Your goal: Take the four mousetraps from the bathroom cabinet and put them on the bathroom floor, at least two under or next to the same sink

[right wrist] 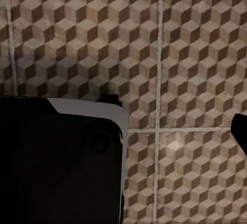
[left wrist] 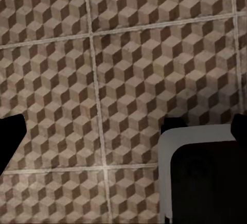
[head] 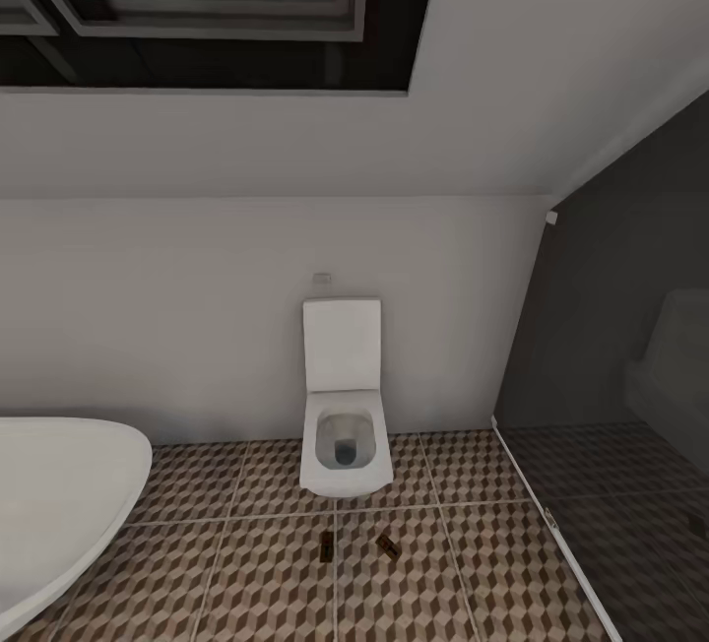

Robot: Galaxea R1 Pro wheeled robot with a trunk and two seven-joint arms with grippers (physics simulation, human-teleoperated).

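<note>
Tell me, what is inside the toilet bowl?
The toilet has its lid up, and the bowl looks empty: a grey inside with a darker patch at the bottom. The two mousetraps lie on the floor in front of it, not inside.

Left wrist view shows a black robot body panel (left wrist: 206, 183) with a pale grey rounded rim, plus dark fingertips (left wrist: 10, 139) at the edges; right wrist view, another black panel (right wrist: 56, 162), same grey edging, rounded corner
</note>
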